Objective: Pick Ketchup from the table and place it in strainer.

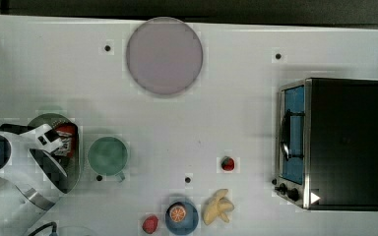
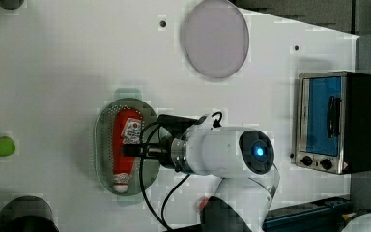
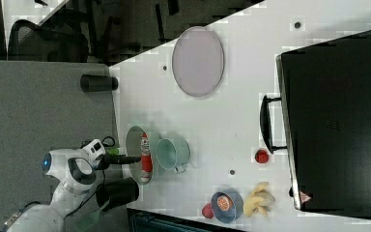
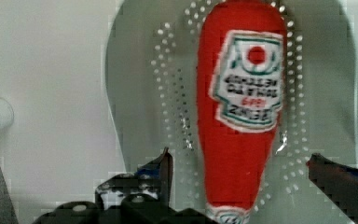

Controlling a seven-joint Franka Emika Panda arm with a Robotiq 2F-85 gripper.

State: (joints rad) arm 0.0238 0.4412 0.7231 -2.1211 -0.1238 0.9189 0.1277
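The ketchup (image 4: 237,116), a red bottle with a white label, lies flat inside the strainer (image 4: 140,93), a pale green oval basket with a perforated bottom. In the left view the ketchup (image 2: 125,145) runs along the length of the strainer (image 2: 101,145), its white cap toward the left view's bottom. My gripper (image 4: 240,161) hovers over the bottle's neck end, open, with a gap between each dark finger and the bottle. In the top view the gripper (image 1: 54,142) covers part of the ketchup (image 1: 66,137) and the strainer (image 1: 78,167).
A round green cup (image 1: 108,156) stands just beside the strainer. A purple plate (image 1: 164,55) lies at the back, and a toaster oven (image 1: 342,142) at the top view's right. A small red round item (image 1: 228,163), a banana (image 1: 217,206), a blue bowl (image 1: 181,216) and a red berry (image 1: 150,224) sit along the front.
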